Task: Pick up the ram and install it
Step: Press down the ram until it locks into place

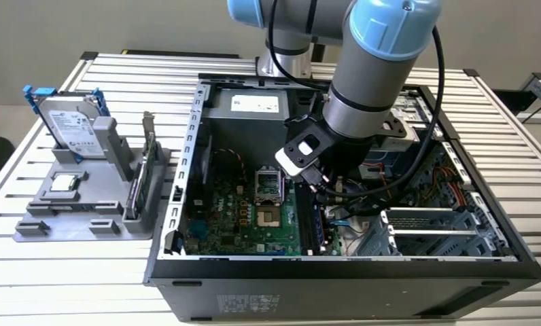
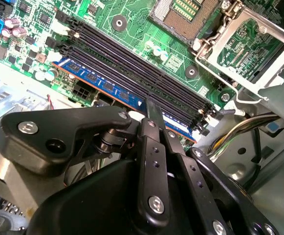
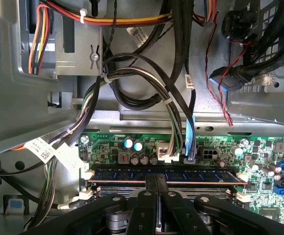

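The ram [image 2: 107,85] is a dark blue stick with black chips, standing in the motherboard slot nearest the drive cage, next to the empty black slots [image 2: 132,58]. In the first wrist view the ram [image 3: 190,175] runs level between the white end latches. My gripper [image 3: 157,177] is shut, its two black fingers pressed together with their tips on the ram's upper edge near its middle. The second wrist view shows the gripper [image 2: 150,105] meeting the stick from above. In the exterior view the arm [image 1: 361,102] reaches down into the open computer case [image 1: 343,272].
Cable bundles [image 3: 132,73] hang just beyond the ram. The open CPU socket [image 2: 190,14] lies past the slots. Left of the case in the exterior view, a grey holder [image 1: 80,217] carries a hard drive [image 1: 71,125], a chip and an upright card [image 1: 139,183].
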Robot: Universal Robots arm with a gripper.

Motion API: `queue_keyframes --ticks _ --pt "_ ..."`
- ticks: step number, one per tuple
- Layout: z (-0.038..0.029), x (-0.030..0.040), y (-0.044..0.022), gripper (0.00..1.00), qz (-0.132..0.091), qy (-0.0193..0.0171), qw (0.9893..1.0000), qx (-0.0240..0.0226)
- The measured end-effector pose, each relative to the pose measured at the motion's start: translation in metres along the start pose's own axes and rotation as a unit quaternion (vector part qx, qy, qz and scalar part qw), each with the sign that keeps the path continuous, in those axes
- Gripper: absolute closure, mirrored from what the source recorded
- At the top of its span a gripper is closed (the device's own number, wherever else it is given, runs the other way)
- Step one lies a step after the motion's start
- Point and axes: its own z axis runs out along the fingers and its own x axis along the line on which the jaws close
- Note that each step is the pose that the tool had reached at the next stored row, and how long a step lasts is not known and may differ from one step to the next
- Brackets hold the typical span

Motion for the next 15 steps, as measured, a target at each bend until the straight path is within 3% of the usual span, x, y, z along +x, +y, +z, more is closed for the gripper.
queue_keyframes --ticks 15 --pt "0.0001 0.0000 0.0000 1.00 0.000 -0.0004 1.0000 0.0001"
